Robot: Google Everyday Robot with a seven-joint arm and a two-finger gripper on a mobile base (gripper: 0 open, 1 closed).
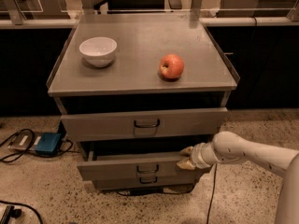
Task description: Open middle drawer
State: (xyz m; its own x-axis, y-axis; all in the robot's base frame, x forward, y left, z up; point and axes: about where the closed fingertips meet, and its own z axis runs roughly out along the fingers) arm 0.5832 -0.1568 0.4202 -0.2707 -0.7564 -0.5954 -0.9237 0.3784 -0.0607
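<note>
The grey metal cabinet has three drawers. The middle drawer (126,167) has a flat grey front with a small dark loop handle (147,169) and stands pulled out a little from the cabinet. My gripper (186,158) is at the right end of this drawer's front, at its top edge, with my white arm (243,150) reaching in from the right. The top drawer (145,123) is above it and the slim bottom drawer (145,181) is below it.
A white bowl (98,51) and a red apple (171,66) sit on the cabinet top (135,41). A blue box with cables (46,143) lies on the floor at the left. A cable (211,190) hangs down at the right of the cabinet.
</note>
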